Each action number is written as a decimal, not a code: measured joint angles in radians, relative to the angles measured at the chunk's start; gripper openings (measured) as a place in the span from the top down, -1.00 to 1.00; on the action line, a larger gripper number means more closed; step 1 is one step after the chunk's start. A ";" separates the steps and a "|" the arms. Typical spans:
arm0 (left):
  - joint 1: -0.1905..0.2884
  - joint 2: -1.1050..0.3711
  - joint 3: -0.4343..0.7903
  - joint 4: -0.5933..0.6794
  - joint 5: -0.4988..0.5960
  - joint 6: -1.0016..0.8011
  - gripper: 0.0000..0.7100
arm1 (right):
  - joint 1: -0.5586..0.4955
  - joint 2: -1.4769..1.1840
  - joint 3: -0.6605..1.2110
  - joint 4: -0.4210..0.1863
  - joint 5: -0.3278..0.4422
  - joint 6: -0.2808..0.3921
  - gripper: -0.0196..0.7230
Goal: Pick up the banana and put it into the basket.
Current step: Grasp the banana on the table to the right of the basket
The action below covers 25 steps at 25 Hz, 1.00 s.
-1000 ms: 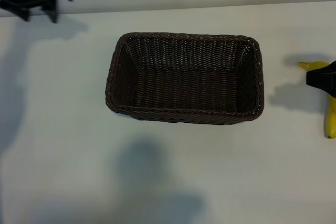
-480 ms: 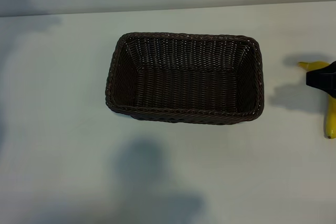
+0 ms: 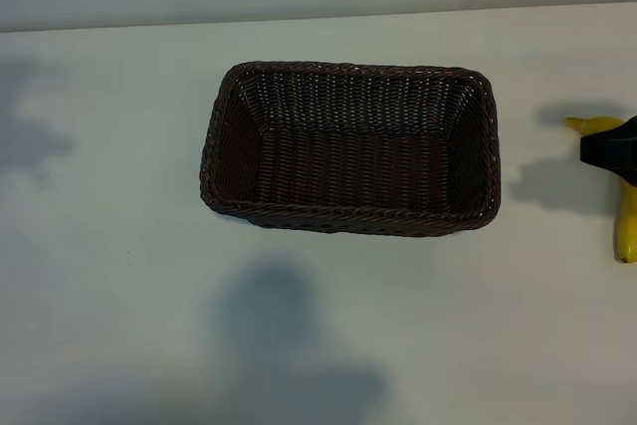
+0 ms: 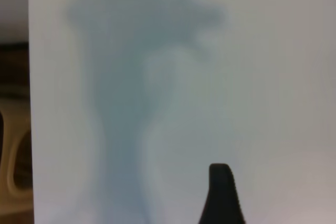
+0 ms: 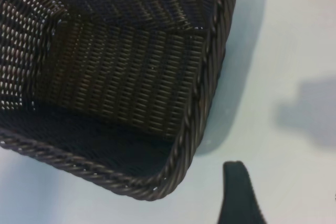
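Right gripper [image 3: 609, 149] is over the banana [image 3: 626, 226] for transfer to the empty basket [image 3: 348, 146]; left gripper [image 4: 220, 192] parked, jaws apart.

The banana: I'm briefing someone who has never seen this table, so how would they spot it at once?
Start from the dark wicker basket in the middle of the white table. Look past its right end to the exterior view's right edge, where the banana lies on the tabletop, outside the basket. It is the only bright yellow thing there, curved, with the right gripper black across its upper part.
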 joint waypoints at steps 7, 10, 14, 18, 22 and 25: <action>0.000 -0.280 0.378 -0.098 -0.011 -0.023 -0.53 | 0.000 0.000 0.000 0.000 0.000 0.000 -0.25; 0.000 -0.421 0.542 -0.123 -0.066 -0.024 -0.53 | 0.000 0.000 0.000 0.000 0.000 0.000 -0.25; 0.000 -0.583 0.712 -0.124 -0.087 -0.025 -0.53 | 0.000 0.000 0.000 0.000 0.000 0.000 -0.25; 0.000 -0.732 0.767 -0.125 -0.117 -0.025 -0.53 | 0.000 0.000 0.000 0.000 0.003 0.008 -0.25; 0.000 -0.878 0.767 -0.125 -0.124 -0.025 -0.53 | 0.000 0.000 0.000 0.000 0.004 0.019 -0.25; 0.000 -0.987 0.767 -0.126 -0.124 -0.025 -0.53 | 0.000 0.000 0.000 -0.001 0.002 0.021 -0.25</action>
